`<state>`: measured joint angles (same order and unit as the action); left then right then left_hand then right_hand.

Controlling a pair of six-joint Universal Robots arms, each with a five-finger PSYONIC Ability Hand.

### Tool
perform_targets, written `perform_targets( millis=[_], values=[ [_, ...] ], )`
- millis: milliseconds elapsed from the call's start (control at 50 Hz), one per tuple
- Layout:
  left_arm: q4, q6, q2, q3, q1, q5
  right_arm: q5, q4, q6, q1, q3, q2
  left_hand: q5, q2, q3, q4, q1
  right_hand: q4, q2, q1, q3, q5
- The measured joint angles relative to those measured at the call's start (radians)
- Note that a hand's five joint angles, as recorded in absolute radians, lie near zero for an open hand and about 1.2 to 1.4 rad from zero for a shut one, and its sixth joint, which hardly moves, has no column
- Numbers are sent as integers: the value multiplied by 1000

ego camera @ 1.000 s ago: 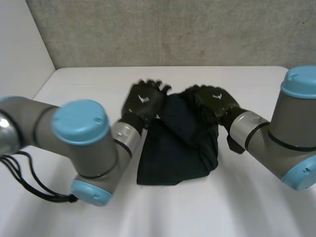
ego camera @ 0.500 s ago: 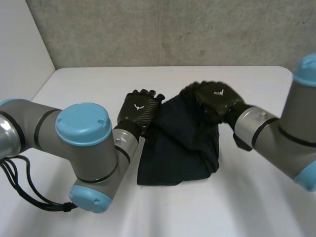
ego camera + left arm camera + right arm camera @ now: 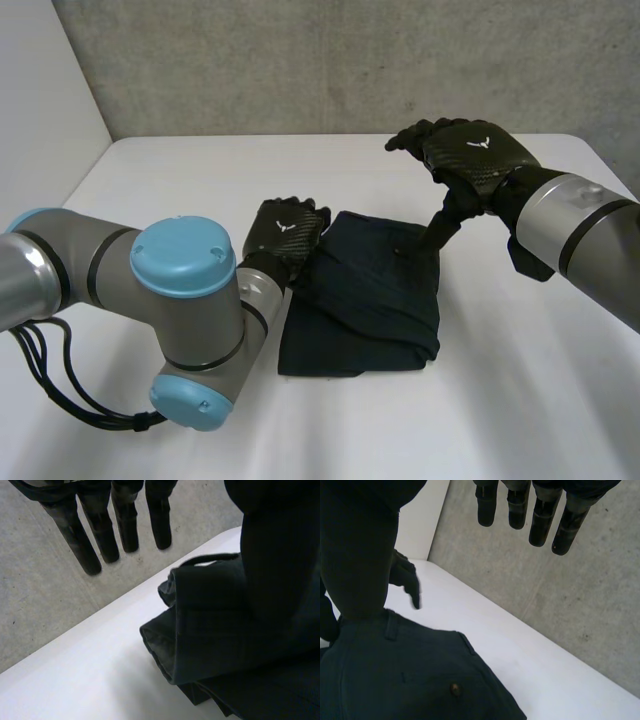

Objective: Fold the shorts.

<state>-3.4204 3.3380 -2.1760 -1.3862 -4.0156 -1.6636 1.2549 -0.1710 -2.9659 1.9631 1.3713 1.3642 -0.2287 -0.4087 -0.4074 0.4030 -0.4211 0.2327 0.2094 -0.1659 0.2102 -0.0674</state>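
Note:
The dark navy shorts (image 3: 365, 300) lie folded in a compact rectangle mid-table, with a back pocket button (image 3: 452, 688) facing up. My left hand (image 3: 287, 228) rests open against the shorts' left far edge, its fingers (image 3: 100, 535) straight and off the cloth, next to the folded layers (image 3: 215, 625). My right hand (image 3: 470, 155) hovers open in the air above the shorts' far right corner. Its fingers (image 3: 540, 515) are spread and its thumb (image 3: 360, 545) points down, holding nothing. Past the thumb, my left hand (image 3: 405, 577) rests at the shorts' other side.
The white table (image 3: 180, 170) ends at a grey concrete wall (image 3: 330, 60) behind. A white side wall (image 3: 40, 90) stands at the left. My left arm's elbow (image 3: 185, 320) sits close to the shorts' near left corner.
My right hand has let go of the shorts and risen up and to the right. My left hand has moved lower at the cloth's left edge. The shorts now lie flatter.

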Motion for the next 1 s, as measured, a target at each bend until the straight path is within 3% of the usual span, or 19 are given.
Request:
perform_targets(
  millis=[120, 180, 300, 680, 700, 840, 1000],
  values=[
    [5, 7, -1, -7, 0, 3, 14, 2, 2, -12, -16, -70, -338, -358, -349, 355, -357, 0, 0, 0, 0, 0],
    [14, 14, 1, -16, 3, 0, 21, -1, 3, -28, -26, -113, -626, -659, -656, 656, -610, 0, 0, 0, 0, 0],
    [58, 32, 24, -46, 14, -20, 22, -8, 5, -65, -47, -200, -729, -780, -769, 792, -646, 0, 0, 0, 0, 0],
    [136, 47, 113, -179, 92, -152, 20, -16, -10, -25, -78, -373, -723, -742, -741, 752, -644, 0, 0, 0, 0, 0],
    [142, 48, 112, -177, 94, -159, 19, -15, -9, -14, -84, -404, -617, -601, -614, 618, -566, 0, 0, 0, 1, 0],
    [152, 72, 126, -159, 95, -174, 10, -14, 1, 6, -114, -496, -206, -205, -209, 207, -175, 0, -9, 6, -6, 0],
    [103, 116, 198, -113, 92, -167, 17, -12, 6, 7, -123, -509, -33, -41, -45, 36, -31, 0, -12, 8, -9, 0]
  ],
)
